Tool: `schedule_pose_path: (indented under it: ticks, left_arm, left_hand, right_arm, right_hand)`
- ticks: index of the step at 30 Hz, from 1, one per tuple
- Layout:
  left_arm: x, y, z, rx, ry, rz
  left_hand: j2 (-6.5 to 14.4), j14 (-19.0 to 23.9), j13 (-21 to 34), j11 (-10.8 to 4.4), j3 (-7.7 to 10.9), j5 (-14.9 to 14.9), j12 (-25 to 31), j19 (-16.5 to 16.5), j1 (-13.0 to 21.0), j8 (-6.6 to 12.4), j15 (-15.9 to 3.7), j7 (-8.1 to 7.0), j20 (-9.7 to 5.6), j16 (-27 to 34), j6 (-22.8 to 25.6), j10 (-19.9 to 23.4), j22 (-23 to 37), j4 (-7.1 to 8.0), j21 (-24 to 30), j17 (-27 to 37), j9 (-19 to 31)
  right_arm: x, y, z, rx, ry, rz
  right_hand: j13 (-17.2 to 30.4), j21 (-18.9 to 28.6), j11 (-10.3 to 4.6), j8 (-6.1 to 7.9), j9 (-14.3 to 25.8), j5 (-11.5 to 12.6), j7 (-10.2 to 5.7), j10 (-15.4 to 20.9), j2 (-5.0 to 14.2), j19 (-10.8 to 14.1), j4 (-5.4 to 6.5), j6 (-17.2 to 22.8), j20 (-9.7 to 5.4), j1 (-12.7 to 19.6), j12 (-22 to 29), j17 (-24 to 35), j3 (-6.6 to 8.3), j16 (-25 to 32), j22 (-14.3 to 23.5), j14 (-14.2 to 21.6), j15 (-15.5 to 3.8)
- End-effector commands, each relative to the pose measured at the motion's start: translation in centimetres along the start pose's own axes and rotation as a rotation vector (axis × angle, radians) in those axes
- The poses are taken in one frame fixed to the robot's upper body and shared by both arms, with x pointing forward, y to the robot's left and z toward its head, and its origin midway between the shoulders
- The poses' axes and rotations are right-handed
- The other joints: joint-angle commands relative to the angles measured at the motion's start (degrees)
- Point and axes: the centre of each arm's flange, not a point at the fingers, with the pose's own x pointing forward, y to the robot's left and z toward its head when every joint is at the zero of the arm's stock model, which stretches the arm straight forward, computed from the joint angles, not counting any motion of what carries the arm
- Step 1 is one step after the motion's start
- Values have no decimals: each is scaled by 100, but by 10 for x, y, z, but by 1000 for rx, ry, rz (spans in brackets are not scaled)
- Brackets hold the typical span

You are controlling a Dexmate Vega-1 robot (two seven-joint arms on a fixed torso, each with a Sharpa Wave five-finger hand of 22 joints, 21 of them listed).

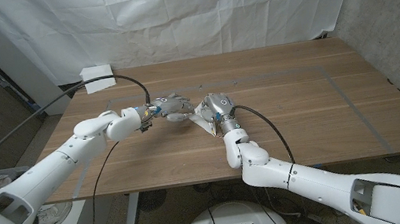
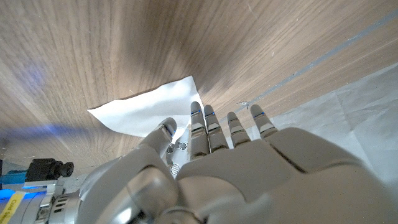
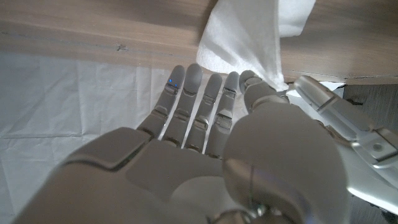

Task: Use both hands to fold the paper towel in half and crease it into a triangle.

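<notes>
At the table's centre, near edge first: right hand (image 1: 218,109) holds the paper towel (image 1: 204,116) up off the table, fingers held straight and side by side, thumb against the sheet's edge in the right wrist view. Just beyond, at ten o'clock, left hand (image 1: 171,107) reaches in with fingers extended and slightly spread, tips at the towel's corner; cannot tell whether anything is pinched. Best to pin with one palm and sweep along the fold. Farther off, at eleven o'clock, sits a white box (image 1: 97,76) on the wooden table (image 1: 303,112).
</notes>
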Motion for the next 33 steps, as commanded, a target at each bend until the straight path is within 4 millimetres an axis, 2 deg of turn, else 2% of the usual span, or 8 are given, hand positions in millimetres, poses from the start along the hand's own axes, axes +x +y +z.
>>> schedule_pose_path:
  ticks: [1,7,11,19,24,28,31,33]
  left_arm:
    - [2,-5,0,6,-2,-8]
    - [3,-6,0,4,-4,-4]
    - [2,-6,-1,3,0,-1]
    - [2,-9,-4,0,10,8]
    - [5,-11,-5,-5,3,5]
    - [6,-12,-5,-6,4,5]
    - [5,-11,-6,-2,8,3]
    - [5,-12,-8,-3,14,2]
  left_hand:
    - [65,-21,32,-6,14,0,-37,-407,-21,-4,-13,-2,10,-28,-18,-39,6,24,17,18,20]
    - [68,-26,32,2,15,-2,-40,-413,-30,-4,-12,0,14,-32,-30,-49,7,29,15,18,20]
    - [73,-29,32,2,15,-3,-41,-414,-36,-1,-13,4,17,-34,-29,-55,7,34,16,19,20]
    - [115,-36,32,-21,27,-6,-45,-413,-73,1,-8,39,29,-31,-41,-70,8,92,18,35,20]
    - [116,-37,32,-21,41,-8,-52,-418,-99,-2,1,125,35,-34,-65,-91,8,129,18,39,21]
    - [117,-40,32,-11,51,-9,-53,-417,-115,3,3,183,38,-36,-64,-98,9,152,20,42,20]
    - [116,-42,33,-12,54,-11,-54,-421,-124,-6,-1,167,40,-37,-94,-103,9,165,19,43,20]
    - [115,-41,33,-18,56,-12,-54,-418,-125,-10,0,165,39,-37,-107,-104,9,165,20,42,20]
  right_arm:
    - [-7,-11,-3,-66,-13,-65]
    - [-10,-11,-6,-77,-35,-50]
    - [-11,-7,-6,-93,-68,-4]
    - [-13,-3,-8,-86,-84,56]
    - [-14,-3,-9,-123,-103,59]
    - [-17,-1,-8,-146,-102,43]
    - [-18,2,-4,-170,-115,46]
    - [-18,3,-2,-176,-126,56]
  right_hand:
    - [105,100,-97,231,55,-229,116,310,5,101,29,593,-66,198,206,-73,-100,191,2,104,-861]
    - [31,181,-77,333,44,-319,215,806,-17,243,45,962,-138,314,386,-107,-206,379,-1,234,-888]
    - [-47,221,-89,329,14,-312,217,861,25,323,38,1061,-209,410,373,-113,-205,434,-3,271,-915]
    - [-118,209,-20,72,-78,-359,273,550,300,166,174,809,-187,295,234,-35,-94,289,-4,113,-852]
    - [16,253,-178,-101,-83,-340,112,215,535,81,-40,587,-328,820,217,49,117,312,0,-94,-946]
    - [18,313,-356,-132,-58,-344,-51,192,705,0,-69,517,-567,1327,241,119,306,317,17,-132,-965]
    - [11,425,-511,-134,-35,-361,-245,234,718,-54,-70,512,-769,1719,274,255,450,289,44,-138,-980]
    - [-28,495,-512,-162,-26,-368,-295,259,695,-31,-60,430,-889,1843,267,299,485,256,51,-133,-983]
